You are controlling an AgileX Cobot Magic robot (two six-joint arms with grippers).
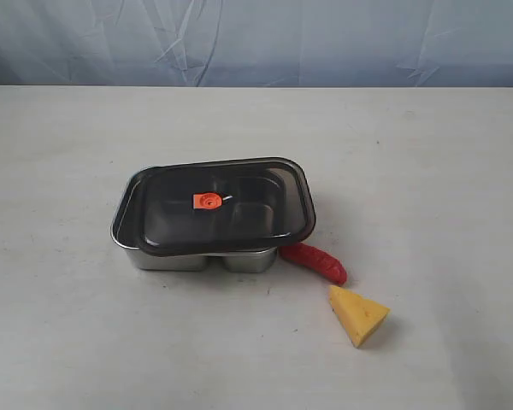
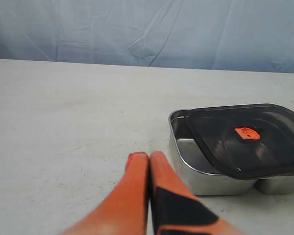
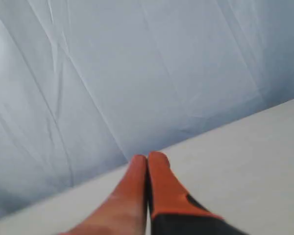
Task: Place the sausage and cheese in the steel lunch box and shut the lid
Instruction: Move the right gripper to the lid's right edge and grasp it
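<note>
The steel lunch box (image 1: 167, 259) stands mid-table with the dark translucent lid (image 1: 222, 205) resting askew on top, its orange valve (image 1: 207, 201) up. The red sausage (image 1: 315, 260) lies against the box's front right corner, and the yellow cheese wedge (image 1: 358, 313) sits just beyond it. Neither gripper shows in the exterior view. In the left wrist view my left gripper (image 2: 149, 156) is shut and empty, short of the lunch box (image 2: 206, 178) and lid (image 2: 247, 137). My right gripper (image 3: 147, 157) is shut and empty, facing the backdrop.
The white table (image 1: 427, 171) stretches on all sides of the box. A wrinkled pale blue cloth backdrop (image 1: 256, 38) hangs behind the table's far edge.
</note>
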